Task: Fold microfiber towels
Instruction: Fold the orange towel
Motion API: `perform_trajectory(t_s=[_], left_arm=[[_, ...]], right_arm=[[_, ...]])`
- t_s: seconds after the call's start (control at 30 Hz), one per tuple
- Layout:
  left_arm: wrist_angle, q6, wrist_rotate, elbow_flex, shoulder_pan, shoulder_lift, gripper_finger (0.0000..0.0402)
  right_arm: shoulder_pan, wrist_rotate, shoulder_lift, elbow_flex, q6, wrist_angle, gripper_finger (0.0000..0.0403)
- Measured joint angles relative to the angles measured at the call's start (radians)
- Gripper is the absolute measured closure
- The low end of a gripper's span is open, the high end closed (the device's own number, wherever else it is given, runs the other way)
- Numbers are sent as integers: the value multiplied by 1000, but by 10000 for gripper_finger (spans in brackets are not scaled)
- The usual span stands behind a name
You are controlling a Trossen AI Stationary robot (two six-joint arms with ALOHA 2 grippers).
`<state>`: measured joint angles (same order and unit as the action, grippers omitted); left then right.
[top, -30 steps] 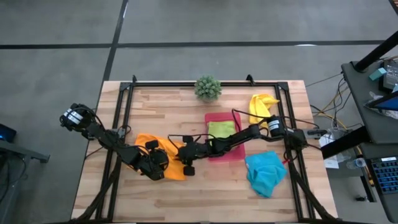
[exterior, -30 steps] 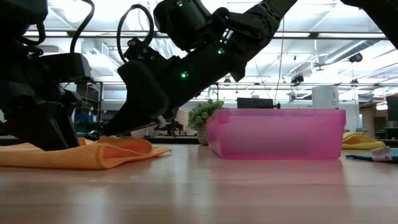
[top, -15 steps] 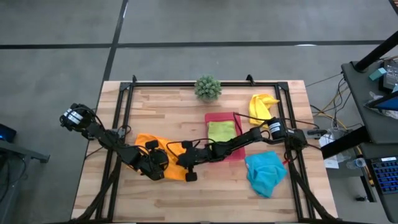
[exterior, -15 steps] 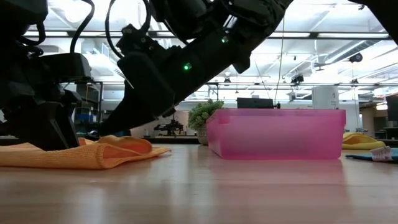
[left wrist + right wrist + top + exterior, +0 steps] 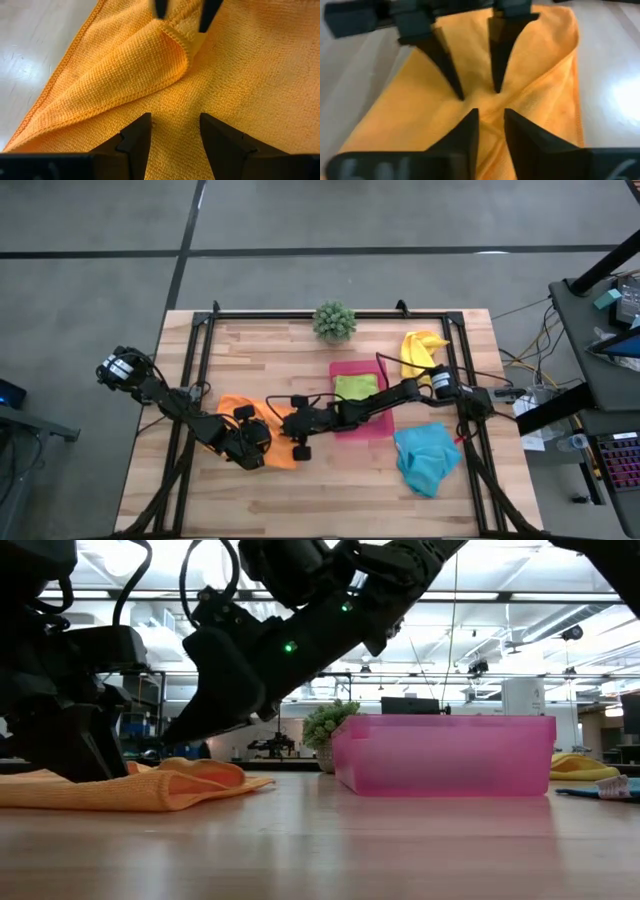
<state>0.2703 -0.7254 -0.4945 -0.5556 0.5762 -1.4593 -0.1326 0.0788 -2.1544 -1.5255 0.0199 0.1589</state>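
- Your left gripper (image 5: 172, 132) presses down on the orange towel (image 5: 232, 413) with its jaws apart, gripping nothing.
- Your right gripper (image 5: 490, 125) hovers over the towel's folded flap, jaws narrowly parted (empty).
- You're mid-fold, I judge; next, pinch that flap's edge.

Grey concrete floor (image 5: 320, 220) around the wooden table (image 5: 260, 350); bright ceiling lights (image 5: 560, 615) beyond.

Soft orange microfiber towel (image 5: 232, 408) lies half-folded; lime green one (image 5: 356, 388) flat; yellow (image 5: 418, 351) and turquoise (image 5: 425, 457) ones crumpled.
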Motion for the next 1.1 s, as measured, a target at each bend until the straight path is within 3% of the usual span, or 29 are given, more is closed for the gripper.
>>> perform_trajectory(t_s=[0.2, 0.37, 1.1], left_arm=[[0, 0, -2, 0, 0, 0, 246], [0, 0, -4, 0, 0, 0, 246], [-1, 0, -5, 0, 0, 0, 246]], right_arm=[[18, -1, -4, -20, 2, 3, 251], [20, -2, -6, -16, -1, 1, 221], [20, -8, -8, 35, -32, 5, 222]])
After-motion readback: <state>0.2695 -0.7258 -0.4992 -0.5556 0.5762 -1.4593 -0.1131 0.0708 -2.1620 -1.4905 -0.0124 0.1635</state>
